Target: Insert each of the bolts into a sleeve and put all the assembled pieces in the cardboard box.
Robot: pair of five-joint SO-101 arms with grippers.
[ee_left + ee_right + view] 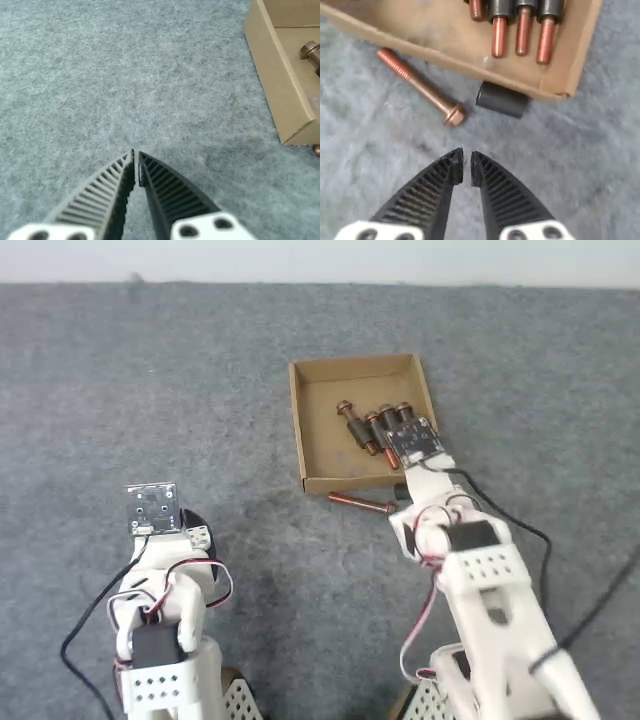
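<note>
Low at the near edge of the high view stood the two arms. The left arm [160,620] was parked well left of the cardboard box [300,420], over bare grey tabletop [150,370]. Its wrist view showed the left gripper [136,152] with its fingers drawn almost together, only a thin slit between them, and nothing held. The box's side wall [280,85] stood well off to one side.

Further right, the box sat open-topped on the tabletop. Several assembled pieces [375,428] lay side by side on its floor toward the right half, each a copper bolt pushed through a dark sleeve, the threaded ends [522,30] pointing at the near wall [420,50].

Just outside that near wall lay a loose bolt [360,503] [417,85], roughly along the wall. A loose sleeve [501,99] lay on its side just beside the bolt's head, close against the wall near the box's right corner.

Rightmost, the right arm [480,570] reached up to that corner. The right gripper [466,154] hung over the tabletop just short of the bolt head and sleeve, its fingers nearly closed with a narrow gap, gripping nothing.
</note>
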